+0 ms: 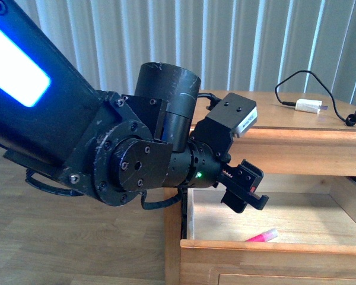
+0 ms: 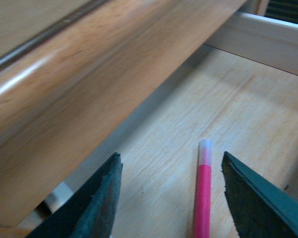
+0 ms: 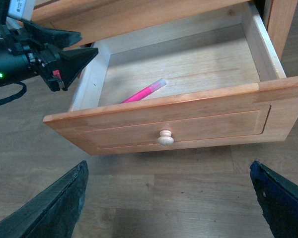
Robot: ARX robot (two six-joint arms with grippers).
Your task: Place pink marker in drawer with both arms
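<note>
The pink marker [image 3: 144, 92] lies flat on the pale floor of the drawer [image 3: 213, 124]. It sits below the left jaws and in line with the gap between them, touching neither. Those jaws stand wide and hold nothing, and they hover over the open drawer beside its side wall. That looks like the stance of a release, with the marker's own part of the task apparently done. The left arm [image 1: 107, 148] reaches in from the side, in front of the lip of the dresser top [image 1: 285, 116], which leaves open room above the jaws.

The right jaws are spread very wide and are also empty, well clear of the drawer front. The round knob [image 3: 165, 138] lies ahead of them and roughly between their two sides, a sensible place to wait if this arm is to push the drawer shut.

The drawer floor is smooth, bare wood, so the marker could roll if jolted. On the dresser top, far behind the left jaws, rest a white charger [image 1: 307, 106] and its black cable [image 1: 296, 80]. The wood-plank floor [image 3: 154, 188] spreads below, and pale vertical blinds [image 1: 255, 41] close off the back of the room.
</note>
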